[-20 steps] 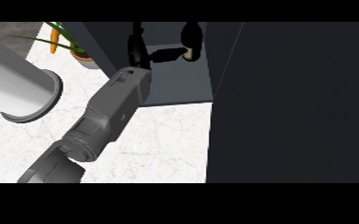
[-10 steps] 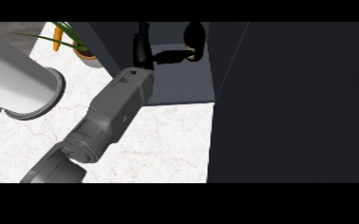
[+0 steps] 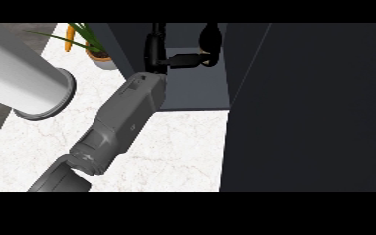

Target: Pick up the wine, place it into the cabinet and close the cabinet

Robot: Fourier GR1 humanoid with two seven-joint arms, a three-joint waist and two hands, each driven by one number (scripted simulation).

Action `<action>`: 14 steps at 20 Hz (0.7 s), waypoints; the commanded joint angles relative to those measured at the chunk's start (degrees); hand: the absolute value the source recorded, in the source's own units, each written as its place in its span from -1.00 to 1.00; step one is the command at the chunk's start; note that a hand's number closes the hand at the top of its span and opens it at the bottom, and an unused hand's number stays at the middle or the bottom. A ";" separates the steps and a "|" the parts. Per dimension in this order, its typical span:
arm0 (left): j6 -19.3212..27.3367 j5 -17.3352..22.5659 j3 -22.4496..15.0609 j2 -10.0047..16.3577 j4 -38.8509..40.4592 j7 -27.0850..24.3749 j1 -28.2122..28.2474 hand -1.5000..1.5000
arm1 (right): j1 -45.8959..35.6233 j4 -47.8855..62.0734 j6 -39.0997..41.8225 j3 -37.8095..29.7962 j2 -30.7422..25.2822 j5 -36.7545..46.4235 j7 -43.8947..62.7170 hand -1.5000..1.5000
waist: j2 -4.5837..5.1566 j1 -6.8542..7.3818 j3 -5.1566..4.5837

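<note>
The grey forearm [image 3: 125, 119] crosses the counter [image 3: 183, 144] and runs into the cabinet [image 3: 195, 87], entering at its left side. The door [image 3: 301, 109] stands open at the cabinet's right, a dark slab reaching nearly to the counter's front.

The risk starts here, I'd say. The arm has to back out through the cabinet's mouth, and if it drags sideways on the way it could tip the bottle. If the door swings before the arm is out, it would hit the forearm or stop short of shutting. With no other hand in sight, the same arm probably has to get round the door's outer face, so the way out matters.

Deeper in, the left hand [image 3: 156, 50] sits just inside the cabinet's left wall. Its fingers [image 3: 155, 34] are stretched straight toward the cabinet's back and are not curled round anything. The thumb [image 3: 183, 59] sticks out sideways toward the cabinet's right wall.

Farthest in, the wine [image 3: 211, 36] stands upright on the cabinet floor, close to the right wall. It is beside the fingers rather than between them and the thumb. The thumb's tip reaches its lower part and seems to touch it, though the dark shapes merge there. That contact worries me: a thumb hooked on the bottle as the hand leaves would pull it over.
</note>
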 commanded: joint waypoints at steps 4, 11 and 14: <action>-2.42 -0.84 -1.06 0.91 -9.74 0.59 7.58 -1.00 | 4.08 -11.55 -0.75 -0.49 -1.11 -5.25 4.47 -1.00 | -0.79 1.69 -0.01; 0.46 -2.47 -4.48 2.47 -23.66 6.92 13.68 -1.00 | 3.41 -13.34 -1.61 -1.12 -1.99 -5.24 6.01 -1.00 | -1.02 2.14 0.00; 1.85 -3.58 -6.84 1.05 -31.05 5.51 20.46 -1.00 | 6.81 -11.82 -1.47 3.14 -0.75 -0.85 2.02 -1.00 | -1.06 1.69 0.01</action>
